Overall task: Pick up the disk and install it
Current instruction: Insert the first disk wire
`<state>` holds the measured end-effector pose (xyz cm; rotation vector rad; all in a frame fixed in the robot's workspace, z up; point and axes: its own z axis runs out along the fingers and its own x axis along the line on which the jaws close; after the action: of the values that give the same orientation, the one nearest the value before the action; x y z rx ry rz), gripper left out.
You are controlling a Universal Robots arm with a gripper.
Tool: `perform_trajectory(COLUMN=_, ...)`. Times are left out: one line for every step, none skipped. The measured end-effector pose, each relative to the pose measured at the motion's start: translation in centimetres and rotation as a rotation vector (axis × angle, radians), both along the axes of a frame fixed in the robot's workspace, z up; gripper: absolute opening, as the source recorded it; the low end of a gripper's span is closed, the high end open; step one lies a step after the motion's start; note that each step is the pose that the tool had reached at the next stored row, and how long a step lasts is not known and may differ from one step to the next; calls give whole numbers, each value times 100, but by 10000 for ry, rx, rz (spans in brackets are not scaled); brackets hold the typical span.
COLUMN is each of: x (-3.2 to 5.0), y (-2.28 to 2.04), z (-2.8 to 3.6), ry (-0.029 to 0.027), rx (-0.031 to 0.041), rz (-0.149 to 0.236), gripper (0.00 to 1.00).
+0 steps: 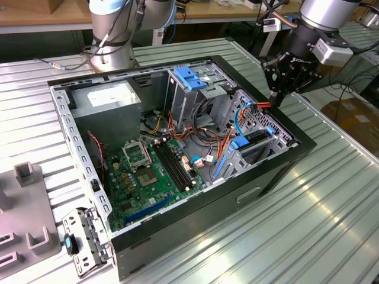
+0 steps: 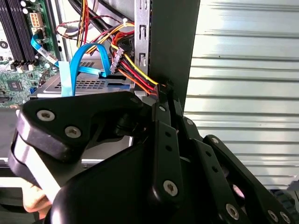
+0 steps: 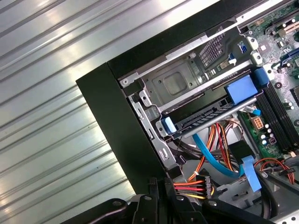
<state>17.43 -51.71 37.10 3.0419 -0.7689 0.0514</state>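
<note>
Found the gripper (image 2: 164,93) closest in both wrist views, fingers nearly drawn together with a power plug's wires clamped between them, set close against the black case wall (image 3: 117,126) at the corner on the exterior view's right. Saw the black power plug (image 3: 209,188) just beside those tips, trailing red, yellow and orange wires (image 2: 133,74). Noted a blue data cable (image 2: 86,60) looping just beyond, over a perforated metal face. Placed the disk (image 3: 205,115) next out: a dark slab lying flat in the drive bay (image 3: 175,84), seen edge-on, a blue side rail (image 3: 168,125) at its near end, label hidden. Judged it seated in the bay rather than waiting to be picked, so took the picking and sliding-in as done and the step in hand as the cabling end of the install. Judged any following move to call for a steady grip, a square line-up of the small plug, and care against snagging the crowded wires or the data cable. Farther off, made out the motherboard (image 1: 148,171), the cage with a blue top (image 1: 190,77), the grey power-supply box (image 1: 109,100), and the ribbed metal table (image 1: 331,207) around the case.
</note>
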Motion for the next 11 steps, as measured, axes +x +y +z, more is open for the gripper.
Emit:
perform_trajectory(x=-6, y=0, z=1, ry=0, rx=-1, rz=-1, gripper=16)
perform_trajectory(x=-17, y=0, z=2, ry=0, rx=-4, rz=-2, gripper=16)
perform_trajectory(x=-30, y=-1, z=0, ry=1, rx=0, rz=-1, gripper=16)
perform_trajectory(x=-37, y=-2, z=0, ry=1, rx=0, rz=-1, gripper=16)
perform_trajectory(x=-43, y=-3, z=0, ry=0, rx=1, rz=-1, gripper=16)
perform_trajectory(x=-51, y=-3, z=0, ry=0, rx=-1, rz=-1, gripper=16)
perform_trajectory(x=-53, y=-3, z=0, ry=0, rx=-1, rz=0, gripper=16)
perform_trajectory(x=-55, y=-3, z=0, ry=0, rx=0, rz=1, gripper=16)
perform_trajectory(x=-60, y=-3, z=0, ry=0, rx=0, rz=-1, gripper=16)
perform_trajectory(x=-67, y=-3, z=0, ry=1, rx=1, rz=-1, gripper=16)
perform_trajectory(x=-77, y=-2, z=0, ry=1, rx=-1, rz=-8, gripper=16)
